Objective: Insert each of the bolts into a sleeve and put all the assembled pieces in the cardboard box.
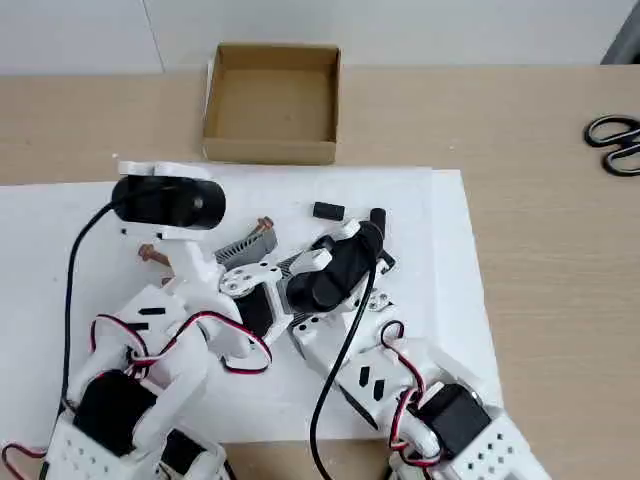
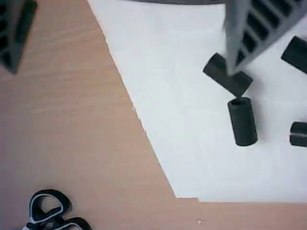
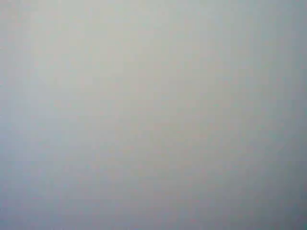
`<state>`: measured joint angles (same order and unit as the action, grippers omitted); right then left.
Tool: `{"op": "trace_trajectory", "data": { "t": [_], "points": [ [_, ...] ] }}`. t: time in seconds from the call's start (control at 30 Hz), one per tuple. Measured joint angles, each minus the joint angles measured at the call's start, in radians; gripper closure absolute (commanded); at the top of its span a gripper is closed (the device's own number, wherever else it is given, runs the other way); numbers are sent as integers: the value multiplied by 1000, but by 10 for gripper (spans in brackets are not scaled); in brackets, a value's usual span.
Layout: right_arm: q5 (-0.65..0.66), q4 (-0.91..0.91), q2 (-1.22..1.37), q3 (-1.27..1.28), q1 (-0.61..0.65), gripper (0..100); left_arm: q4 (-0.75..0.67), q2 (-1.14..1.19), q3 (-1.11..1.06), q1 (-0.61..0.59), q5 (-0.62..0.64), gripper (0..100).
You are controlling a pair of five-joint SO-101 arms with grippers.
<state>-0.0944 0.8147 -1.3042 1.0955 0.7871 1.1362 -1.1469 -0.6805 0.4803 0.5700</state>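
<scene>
1. The left claw [image 1: 272, 248] stood wide with nothing in it, and one finger [image 2: 240, 33] hung over a black sleeve [image 2: 230, 79].
2. I could not tell the state of the right claw [image 1: 350, 245].
3. A second sleeve [image 2: 242, 120] lay just beside the first on the white paper [image 2: 192, 143].
4. One bolt [image 1: 265, 224] lay near the left claw.
5. The cardboard box [image 1: 272, 150] stood beyond the paper.

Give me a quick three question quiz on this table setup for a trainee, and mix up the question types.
1. True or false: the cardboard box already holds an assembled piece.
2. What lies on the bare table, off the sheet? A scissors; B a screwdriver; C a tape roll.
3. Fill in: the black sleeves lie on the ___ sheet.
Key: 1 false, the cardboard box is empty; 2 A; 3 white.
</scene>
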Motion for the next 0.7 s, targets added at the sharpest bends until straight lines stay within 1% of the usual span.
{"op": "trace_trajectory", "data": {
  "t": [0.13, 0.2, 0.23, 0.37, 0.6, 0.7],
  "points": [
    [3, 5, 18, 6, -5, 995, -18, -6, -6, -87, 5, 918],
    [3, 5, 18, 6, -28, 995, -25, -8, -11, -137, 2, 983],
    [3, 5, 18, 6, -34, 995, -26, -3, -15, -155, 0, 998],
    [3, 5, 18, 6, -43, 995, -28, -3, -52, -190, -2, 994],
    [3, 5, 20, -21, -43, 995, -28, -3, -150, -192, -2, 994],
    [3, -49, 28, -35, -74, 995, -28, -3, -196, -193, -2, 994]
  ]
}}
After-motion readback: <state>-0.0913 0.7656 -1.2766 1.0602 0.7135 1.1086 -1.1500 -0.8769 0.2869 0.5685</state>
